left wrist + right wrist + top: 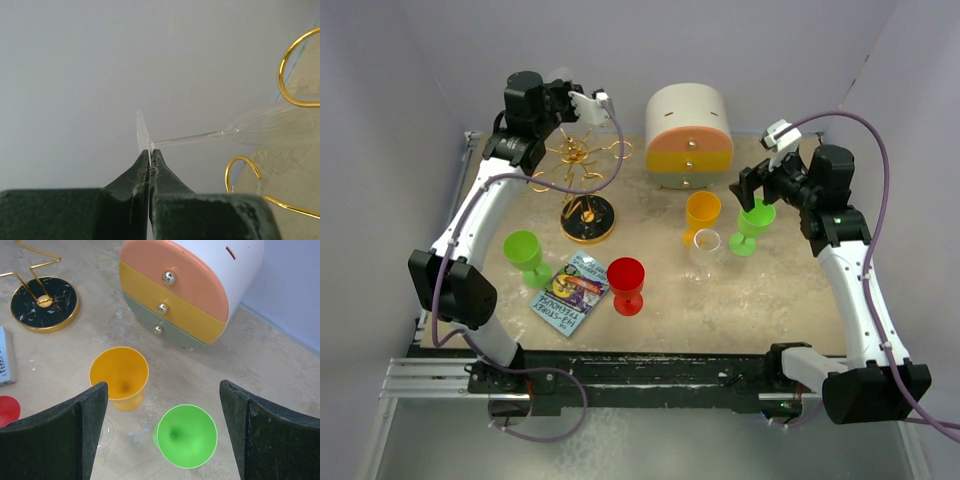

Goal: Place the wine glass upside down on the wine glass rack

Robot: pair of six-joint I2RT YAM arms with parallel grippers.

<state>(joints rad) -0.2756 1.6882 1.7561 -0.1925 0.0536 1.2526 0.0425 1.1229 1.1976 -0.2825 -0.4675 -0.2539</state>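
My left gripper [150, 152] is shut on the round foot of a clear wine glass [187, 139]. The glass hangs upside down, its bowl [275, 125] pointing toward the gold loops [286, 75] of the wine glass rack. In the top view the left gripper [582, 104] is raised over the rack [582, 160], which stands on a round black base [588, 220]; the held glass is hard to make out there. My right gripper [162, 384] is open and empty above a green glass [186, 436], at the right of the table [756, 190].
A white-and-orange drawer box [689, 135] stands at the back. An orange glass [702, 213], a second clear glass [705, 252], a red glass [627, 283], another green glass [525, 252] and a booklet [572, 293] are on the table.
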